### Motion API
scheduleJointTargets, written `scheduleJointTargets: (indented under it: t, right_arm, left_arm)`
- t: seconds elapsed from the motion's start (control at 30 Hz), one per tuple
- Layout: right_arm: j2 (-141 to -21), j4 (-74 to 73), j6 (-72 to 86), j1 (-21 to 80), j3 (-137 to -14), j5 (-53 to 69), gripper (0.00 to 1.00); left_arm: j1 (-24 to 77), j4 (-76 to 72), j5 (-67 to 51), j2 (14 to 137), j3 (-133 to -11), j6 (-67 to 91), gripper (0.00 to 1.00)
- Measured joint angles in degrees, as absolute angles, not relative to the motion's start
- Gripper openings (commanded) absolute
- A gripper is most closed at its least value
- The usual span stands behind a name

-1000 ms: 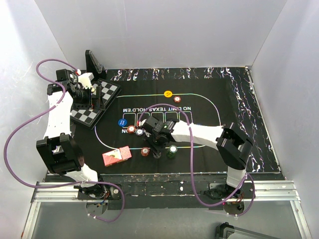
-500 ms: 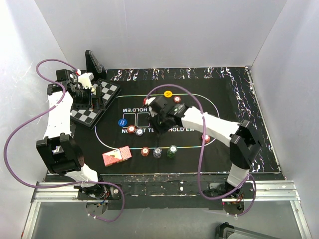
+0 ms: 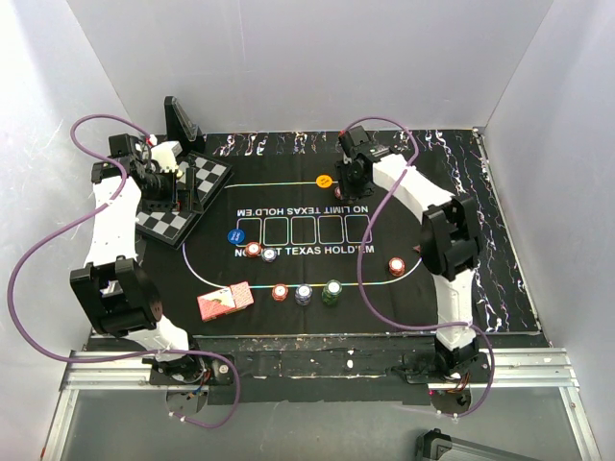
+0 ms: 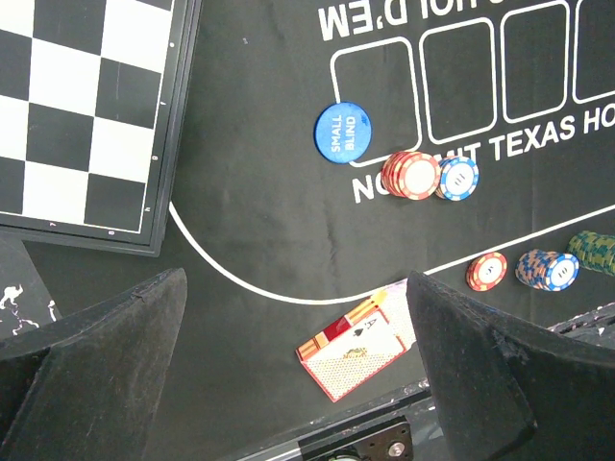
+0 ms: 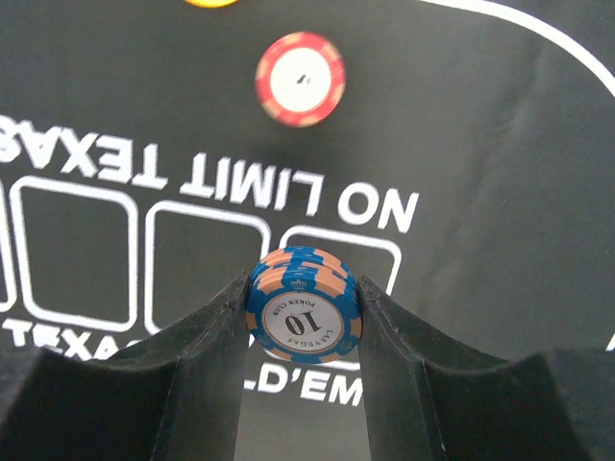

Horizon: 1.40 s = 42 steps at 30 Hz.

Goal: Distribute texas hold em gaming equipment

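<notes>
Blue-white poker chips (image 5: 304, 315) sit clamped in our right gripper (image 5: 305, 296) over the black mat (image 5: 509, 144); our left gripper (image 4: 293, 283) stands spread wide.

Four red chip piles (image 3: 396, 266), three blue-white chip piles (image 3: 304, 294) with one in the right hand (image 5: 305, 298), one green chip pile (image 3: 332, 290). One yellow disc (image 3: 325, 181), one blue disc (image 3: 233, 236), one card deck (image 3: 225, 301). One chessboard (image 3: 183, 197), one mat (image 3: 461, 240).
</notes>
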State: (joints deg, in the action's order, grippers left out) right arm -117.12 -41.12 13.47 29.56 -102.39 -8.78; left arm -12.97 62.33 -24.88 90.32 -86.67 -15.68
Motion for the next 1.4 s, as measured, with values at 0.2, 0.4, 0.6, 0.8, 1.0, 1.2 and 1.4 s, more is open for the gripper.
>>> scheduleJointTargets:
  t: [0.2,0.4,0.6,0.8,1.0,1.2,1.4]
  right_arm:
    - [-128.38,-43.62,14.09,24.71,-112.07,-8.73,0.01]
    - [-134.58,-44.1,15.05,21.37,-118.32,-8.71,0.01]
    - [-138.06,-44.12,15.92,19.94,-122.5,-7.7,0.01]
    - [-140.9,-44.16,16.78,19.94,-125.14,-6.07,0.05]
    - [-140.99,-44.97,17.69,20.18,-126.56,-5.37,0.52]
    - [-140.99,-45.23,18.15,20.45,-126.67,-5.41,0.79]
    - [-140.94,-45.71,18.04,20.64,-126.67,-6.04,0.84]
  left_arm:
    - [-12.97,62.35,-24.88,91.33,-86.74,-15.88,1.0]
    - [-12.97,62.37,-24.88,92.14,-86.74,-15.88,1.0]
    - [-12.97,62.3,-24.91,92.14,-86.74,-15.86,1.0]
    - [-12.97,62.13,-24.95,92.16,-86.74,-15.84,1.0]
    - [-12.97,61.58,-25.39,92.2,-86.74,-15.79,1.0]
    - [-12.97,61.25,-25.87,92.2,-86.74,-15.79,1.0]
    - [-12.97,61.23,-26.09,92.18,-86.7,-15.64,1.0]
